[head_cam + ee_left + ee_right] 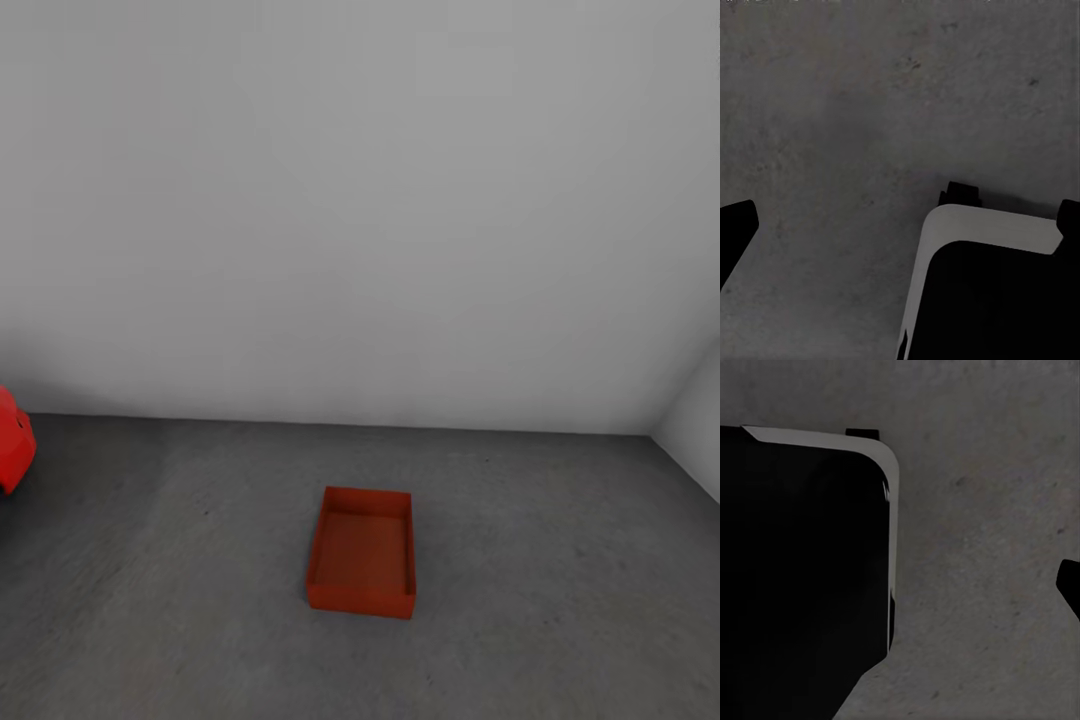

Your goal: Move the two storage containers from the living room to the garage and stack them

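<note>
Ahead, at about six o'clock in the head view, one orange-red storage container sits open-topped on the grey concrete floor; red car at nine o'clock; both grippers' jaw states cannot be told.

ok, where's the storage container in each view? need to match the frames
Head view: the storage container sits on the concrete floor at lower centre, open top up, apart from the white wall.
Left wrist view: not in it; concrete floor and a dark robot part.
Right wrist view: not in it; concrete floor and a dark robot part.
Shared landmark: the rough dark grey concrete floor.
</note>
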Tool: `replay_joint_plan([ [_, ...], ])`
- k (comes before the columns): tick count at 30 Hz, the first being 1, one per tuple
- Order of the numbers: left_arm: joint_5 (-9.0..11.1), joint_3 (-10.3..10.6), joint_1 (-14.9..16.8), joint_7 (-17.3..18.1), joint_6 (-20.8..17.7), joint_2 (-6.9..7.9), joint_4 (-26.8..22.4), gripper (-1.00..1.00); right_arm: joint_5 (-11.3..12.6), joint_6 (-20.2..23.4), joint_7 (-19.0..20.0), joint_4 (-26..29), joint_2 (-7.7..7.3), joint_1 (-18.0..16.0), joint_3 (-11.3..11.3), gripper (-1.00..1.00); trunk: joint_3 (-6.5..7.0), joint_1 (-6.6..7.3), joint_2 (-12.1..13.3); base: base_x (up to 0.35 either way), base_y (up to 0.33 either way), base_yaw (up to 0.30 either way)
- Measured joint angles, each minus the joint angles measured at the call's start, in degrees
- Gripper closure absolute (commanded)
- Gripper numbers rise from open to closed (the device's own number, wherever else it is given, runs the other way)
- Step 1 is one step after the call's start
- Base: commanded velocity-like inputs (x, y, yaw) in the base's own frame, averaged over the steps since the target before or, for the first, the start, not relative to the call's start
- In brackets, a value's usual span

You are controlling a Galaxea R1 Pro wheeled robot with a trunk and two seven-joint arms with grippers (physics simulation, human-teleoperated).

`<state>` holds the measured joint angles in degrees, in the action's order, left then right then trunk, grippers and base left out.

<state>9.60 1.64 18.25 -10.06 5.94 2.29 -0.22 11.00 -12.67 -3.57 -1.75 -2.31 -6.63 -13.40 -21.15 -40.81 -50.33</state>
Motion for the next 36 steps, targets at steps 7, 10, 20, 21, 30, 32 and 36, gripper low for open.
replay_joint_plan([
  [7, 0.01, 0.0, 0.01, 0.0, 0.0, 0.0, 0.0, -1.0, 0.04, 0.0, 0.0, 0.0, 0.01, 0.01, 0.0, -1.0, 0.65, 0.0, 0.0, 0.0, 0.0, 0.0],
  [10, 0.01, 0.0, 0.0, 0.0, 0.0, 0.0, 0.0, -1.0, 0.07, -0.03, 0.0, 0.0, 0.01, 0.02, 0.0, -1.0, 0.92, 0.0, 0.0, 0.0, 0.0, 0.0],
  [20, 0.02, 0.0, 0.02, 0.0, 0.0, 0.0, 0.0, -1.0, 0.01, 0.0, 0.0, 0.0, -0.08, 0.0, 0.0, -1.0, 1.84, 0.0, 0.0, 0.0, 0.0, 0.0],
  [21, 0.02, 0.0, 0.01, 0.0, 0.0, 0.0, 0.0, -1.0, 0.01, 0.0, 0.0, 0.0, -0.08, 0.01, 0.0, -1.0, 1.94, 0.0, 0.0, 0.0, 0.0, 0.0],
  [30, -0.01, 0.0, 0.04, 0.0, 0.0, 0.0, 0.0, -1.0, 0.03, -0.06, 0.0, 0.0, -0.01, 0.0, 0.0, -1.0, 2.77, 0.0, 0.0, 0.0, 0.0, 0.0],
  [32, 0.01, 0.0, 0.02, 0.0, 0.0, 0.0, 0.0, -1.0, 0.05, -0.05, 0.0, 0.0, 0.0, -0.01, 0.0, -1.0, 2.95, 0.0, 0.0, 0.0, 0.0, 0.0],
  [36, 0.01, 0.0, 0.03, 0.0, 0.0, 0.0, 0.0, -1.0, 0.06, -0.06, 0.0, 0.0, 0.0, 0.02, 0.0, -1.0, 3.32, 0.0, 0.0, 0.0, 0.0, 0.0],
])
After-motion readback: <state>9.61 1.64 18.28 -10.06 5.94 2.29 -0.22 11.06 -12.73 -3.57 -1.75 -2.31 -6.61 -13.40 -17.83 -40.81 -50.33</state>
